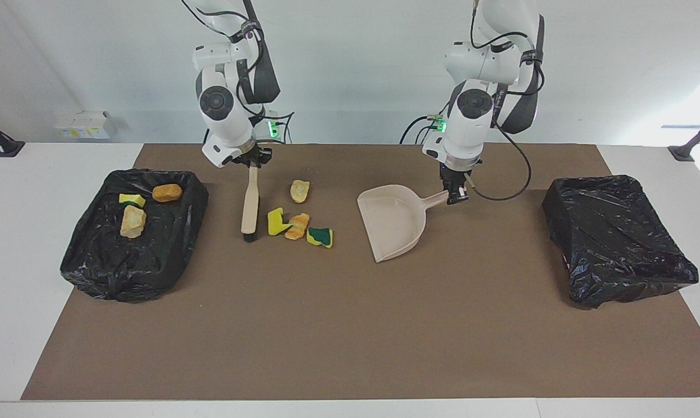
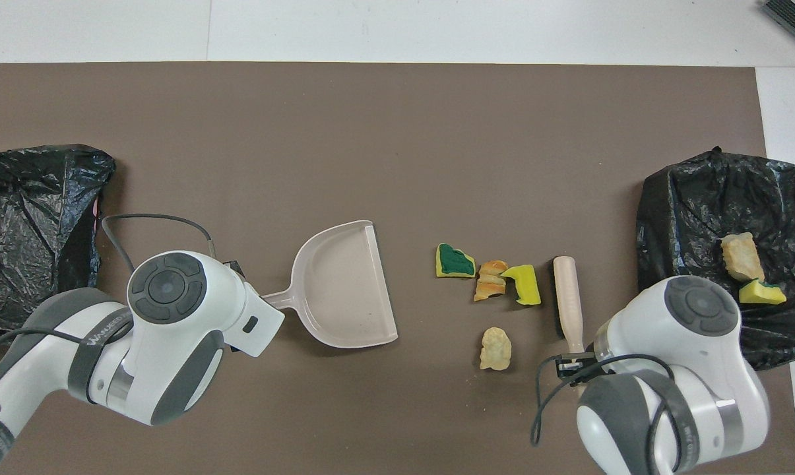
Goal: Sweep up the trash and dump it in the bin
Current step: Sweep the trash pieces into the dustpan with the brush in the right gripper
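My right gripper (image 1: 254,164) is shut on the handle of the beige brush (image 1: 250,203), whose bristle end rests by the yellow sponge (image 1: 276,221), on the side toward the right arm's end. Beside that sponge lie an orange lump (image 1: 297,226) and a green-topped sponge (image 1: 320,236). A tan lump (image 1: 299,190) lies nearer the robots. My left gripper (image 1: 455,194) is shut on the handle of the beige dustpan (image 1: 393,220), its mouth (image 2: 381,284) facing the scraps. The black-lined bin (image 1: 111,261) at the right arm's end holds a yellow sponge (image 1: 131,200) and two lumps.
A second black-lined bin (image 1: 617,244) sits at the left arm's end of the brown mat (image 1: 350,337). The left arm's wrist (image 2: 166,290) hides the dustpan handle's end from above. A small white box (image 1: 85,123) stands off the mat.
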Controlling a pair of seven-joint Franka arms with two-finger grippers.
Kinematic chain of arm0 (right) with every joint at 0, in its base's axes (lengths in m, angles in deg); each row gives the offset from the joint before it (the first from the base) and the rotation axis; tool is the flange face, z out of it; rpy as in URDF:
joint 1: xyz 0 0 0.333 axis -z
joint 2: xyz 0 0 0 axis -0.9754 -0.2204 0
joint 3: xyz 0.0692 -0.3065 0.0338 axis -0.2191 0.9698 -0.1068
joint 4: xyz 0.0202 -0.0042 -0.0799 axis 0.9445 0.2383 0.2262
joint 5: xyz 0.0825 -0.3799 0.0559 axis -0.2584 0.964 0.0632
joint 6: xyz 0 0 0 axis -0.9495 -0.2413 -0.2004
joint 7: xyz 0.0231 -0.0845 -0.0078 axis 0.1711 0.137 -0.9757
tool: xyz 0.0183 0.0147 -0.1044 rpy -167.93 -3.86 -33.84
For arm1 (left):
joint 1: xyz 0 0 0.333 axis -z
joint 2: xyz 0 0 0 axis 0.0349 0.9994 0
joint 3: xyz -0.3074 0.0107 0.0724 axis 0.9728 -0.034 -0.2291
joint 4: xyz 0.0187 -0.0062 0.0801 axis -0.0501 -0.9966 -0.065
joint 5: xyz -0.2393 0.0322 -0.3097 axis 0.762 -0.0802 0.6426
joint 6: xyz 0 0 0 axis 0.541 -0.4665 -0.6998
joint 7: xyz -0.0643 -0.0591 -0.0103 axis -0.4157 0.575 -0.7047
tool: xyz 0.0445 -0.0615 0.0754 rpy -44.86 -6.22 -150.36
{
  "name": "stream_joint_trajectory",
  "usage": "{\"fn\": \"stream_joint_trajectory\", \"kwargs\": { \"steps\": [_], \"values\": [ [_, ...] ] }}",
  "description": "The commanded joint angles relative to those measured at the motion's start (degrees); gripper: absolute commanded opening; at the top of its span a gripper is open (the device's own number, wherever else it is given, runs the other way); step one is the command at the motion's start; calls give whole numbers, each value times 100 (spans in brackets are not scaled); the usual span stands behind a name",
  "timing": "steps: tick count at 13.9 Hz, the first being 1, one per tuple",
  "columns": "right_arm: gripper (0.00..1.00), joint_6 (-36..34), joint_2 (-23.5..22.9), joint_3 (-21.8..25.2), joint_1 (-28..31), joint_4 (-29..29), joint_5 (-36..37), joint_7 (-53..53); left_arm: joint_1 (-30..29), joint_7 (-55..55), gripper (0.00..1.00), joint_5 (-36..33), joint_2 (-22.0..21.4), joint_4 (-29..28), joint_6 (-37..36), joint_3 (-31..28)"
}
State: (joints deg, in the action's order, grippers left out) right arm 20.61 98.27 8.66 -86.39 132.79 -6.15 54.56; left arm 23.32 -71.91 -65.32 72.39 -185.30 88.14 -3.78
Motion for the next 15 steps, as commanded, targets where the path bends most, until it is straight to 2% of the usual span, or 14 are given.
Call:
{"fn": "stream_joint_trajectory", "kwargs": {
  "steps": [1,5,7,10,12,15],
  "values": [
    [0,294,80,-17,-300,133,-292,548,114,254,0,-53,-152,-244,246,-75],
    [0,892,-481,-25,-923,-68,-837,1654,166,308,0,-53,-161,-244,238,-75],
    [0,849,-684,-34,-1065,-393,-1004,1886,157,308,0,-53,-161,-270,246,-75],
    [0,910,-1323,-43,-1495,-1051,-1004,1764,166,404,0,-53,-161,-271,246,-75],
    [0,937,-1694,-43,-1767,-1413,-1013,1257,157,413,0,-53,-161,-271,273,-75],
    [0,1016,-1774,-52,-2005,-1528,-1380,228,157,413,0,-53,-170,-279,273,-75]
  ]
}}
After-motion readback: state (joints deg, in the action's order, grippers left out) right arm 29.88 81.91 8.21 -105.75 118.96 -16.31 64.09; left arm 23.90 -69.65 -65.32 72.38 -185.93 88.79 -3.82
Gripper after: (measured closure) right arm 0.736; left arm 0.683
